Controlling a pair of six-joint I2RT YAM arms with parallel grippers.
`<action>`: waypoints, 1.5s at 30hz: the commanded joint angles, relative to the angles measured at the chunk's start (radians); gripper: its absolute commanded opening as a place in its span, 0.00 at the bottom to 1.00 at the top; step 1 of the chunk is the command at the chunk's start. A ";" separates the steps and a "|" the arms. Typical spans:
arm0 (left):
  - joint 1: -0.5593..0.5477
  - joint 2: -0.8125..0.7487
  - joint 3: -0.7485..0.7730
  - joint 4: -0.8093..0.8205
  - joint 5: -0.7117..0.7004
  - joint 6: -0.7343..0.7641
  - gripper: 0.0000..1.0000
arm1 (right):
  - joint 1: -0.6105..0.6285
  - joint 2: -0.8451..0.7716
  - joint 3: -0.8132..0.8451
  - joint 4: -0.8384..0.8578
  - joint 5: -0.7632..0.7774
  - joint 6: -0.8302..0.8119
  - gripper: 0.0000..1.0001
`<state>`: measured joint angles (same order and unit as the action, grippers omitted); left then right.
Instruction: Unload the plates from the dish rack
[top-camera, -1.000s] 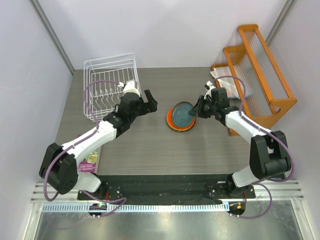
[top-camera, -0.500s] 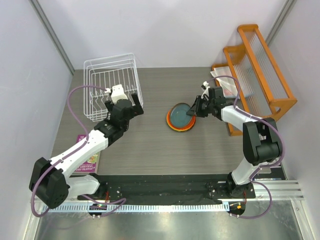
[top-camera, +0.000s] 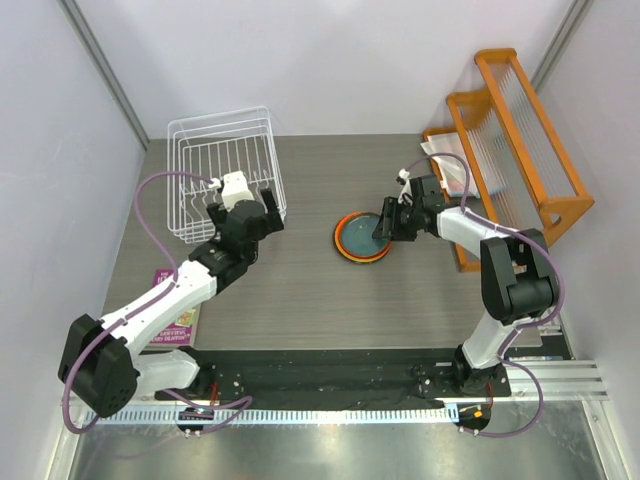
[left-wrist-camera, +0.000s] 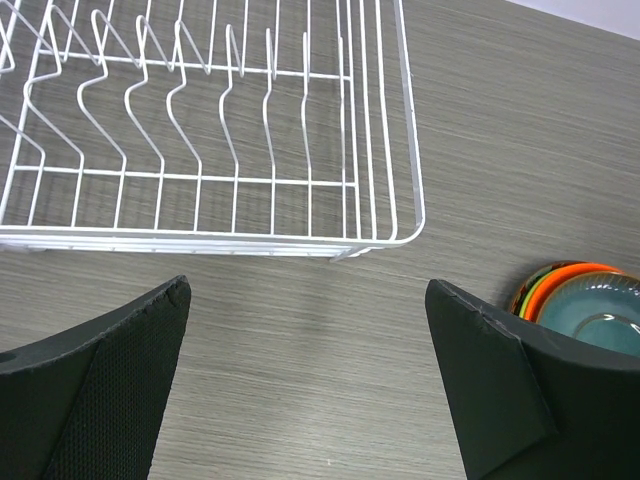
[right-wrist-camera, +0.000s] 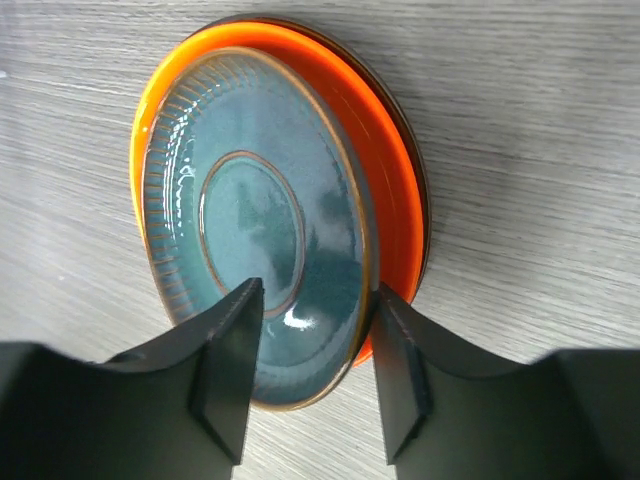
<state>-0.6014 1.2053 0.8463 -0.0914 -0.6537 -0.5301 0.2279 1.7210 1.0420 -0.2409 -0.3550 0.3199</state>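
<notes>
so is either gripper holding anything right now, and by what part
Nothing looks held. The right gripper has its jaws apart astride the rim of the teal plate, which lies on the orange plate. The left gripper is open and empty.

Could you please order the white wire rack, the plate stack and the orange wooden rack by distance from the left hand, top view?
1. White wire dish rack, just ahead of the open left hand.
2. Stack of round plates, teal one on top, further right, mid-scene.
3. Orange wooden rack with clear slats, far right.
</notes>
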 joint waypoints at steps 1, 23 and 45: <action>0.002 0.005 0.016 0.013 -0.026 0.009 0.99 | 0.028 -0.035 0.055 -0.061 0.100 -0.062 0.55; 0.002 -0.036 0.053 0.007 0.045 0.074 0.99 | 0.093 -0.296 -0.080 0.044 0.573 -0.108 0.63; 0.005 -0.059 -0.018 0.177 0.071 0.251 1.00 | 0.218 -0.531 -0.588 0.661 1.189 -0.162 0.66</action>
<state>-0.5999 1.1728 0.8364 0.0368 -0.6182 -0.2718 0.4374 1.2304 0.4725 0.3000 0.7052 0.1635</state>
